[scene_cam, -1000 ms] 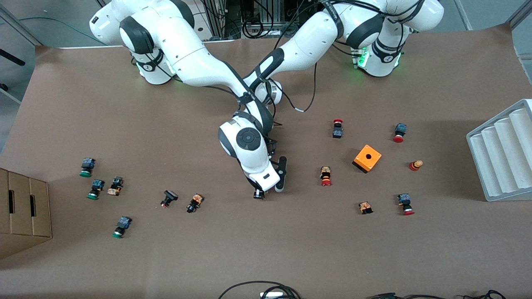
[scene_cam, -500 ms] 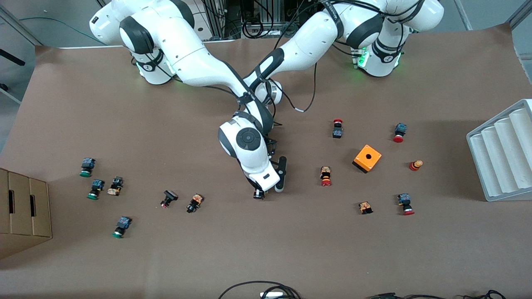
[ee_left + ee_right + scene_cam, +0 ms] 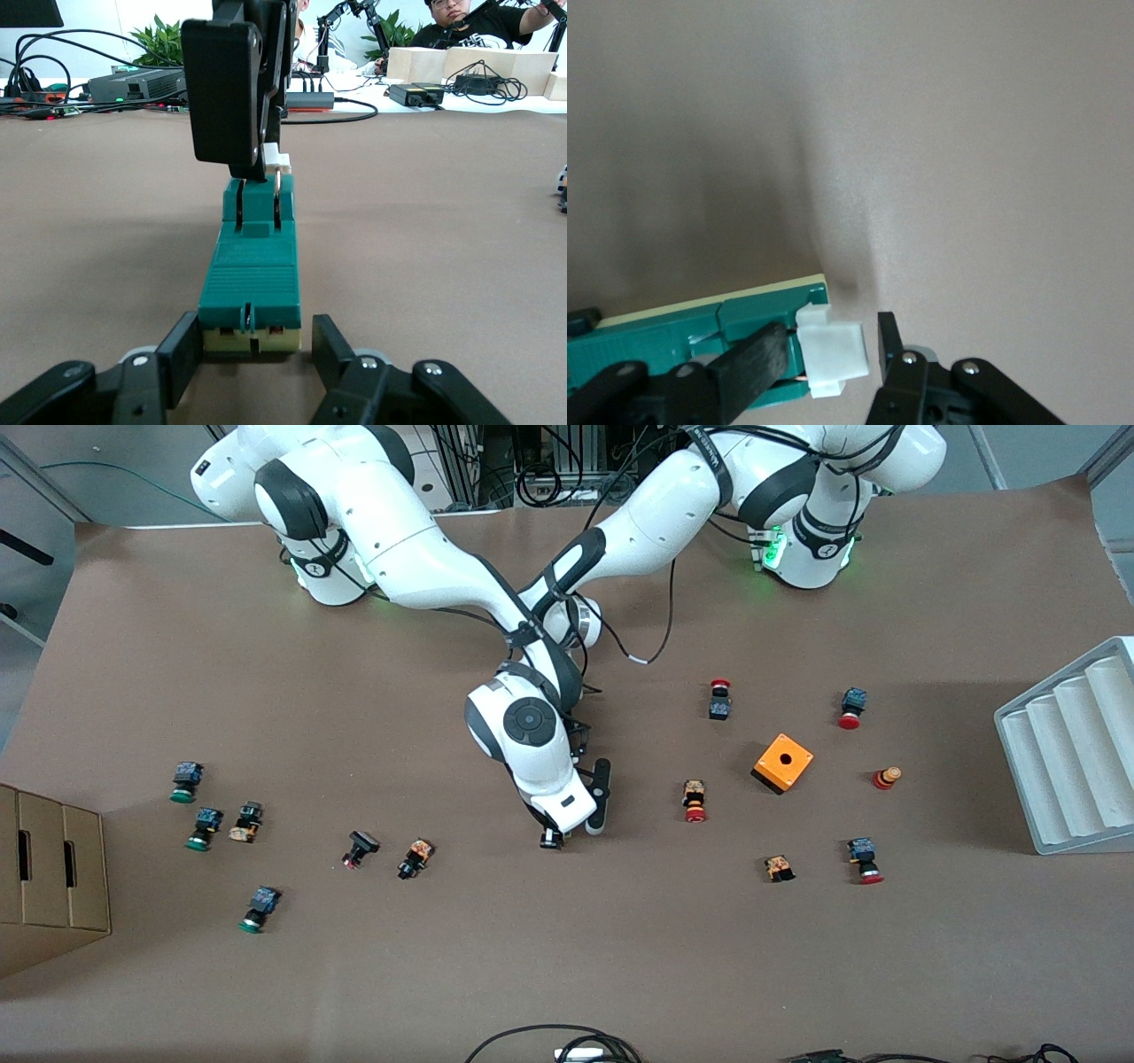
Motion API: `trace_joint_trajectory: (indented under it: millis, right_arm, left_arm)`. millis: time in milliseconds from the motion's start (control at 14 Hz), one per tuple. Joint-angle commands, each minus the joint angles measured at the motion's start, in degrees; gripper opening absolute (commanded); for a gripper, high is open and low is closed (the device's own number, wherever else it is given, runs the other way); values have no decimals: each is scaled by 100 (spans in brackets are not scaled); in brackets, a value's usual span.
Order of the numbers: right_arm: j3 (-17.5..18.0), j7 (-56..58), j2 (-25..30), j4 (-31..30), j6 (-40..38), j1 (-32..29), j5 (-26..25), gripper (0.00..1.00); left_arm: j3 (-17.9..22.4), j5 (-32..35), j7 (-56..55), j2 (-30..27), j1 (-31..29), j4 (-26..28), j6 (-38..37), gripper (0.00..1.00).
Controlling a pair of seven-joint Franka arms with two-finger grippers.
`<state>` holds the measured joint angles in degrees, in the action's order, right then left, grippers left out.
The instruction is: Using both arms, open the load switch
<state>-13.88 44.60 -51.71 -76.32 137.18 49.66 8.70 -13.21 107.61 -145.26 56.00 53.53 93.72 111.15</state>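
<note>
The load switch (image 3: 252,274) is held with its white end raised above the brown table, a narrow green block with a cream end and a white end piece (image 3: 833,354). My left gripper (image 3: 255,343) is low on the table and shut on the switch's cream end, one finger on each side. My right gripper (image 3: 830,341) comes down from above and stands open around the white end piece. One of its fingers rests against the piece and a small gap shows at the other. In the front view the right arm's wrist (image 3: 530,735) covers the switch and the left gripper.
An orange box with a hole (image 3: 783,763) and several red-capped buttons lie toward the left arm's end. Green-capped buttons (image 3: 205,828) lie toward the right arm's end, by a cardboard box (image 3: 49,868). A white ribbed tray (image 3: 1072,753) stands at the table's edge.
</note>
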Motion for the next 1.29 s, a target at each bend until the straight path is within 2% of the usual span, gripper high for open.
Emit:
trace_joint_trajectory:
  millis: [0,1214]
  right_arm:
    - [-53,145,205,-208,-138,53,-79,50]
    - [-45,190,249,-234,-200,44,-71,47]
  left_arm:
    - [56,41,-134,175,-9,-100,65,58]
    - [56,41,-134,166,-9,-100,65,58]
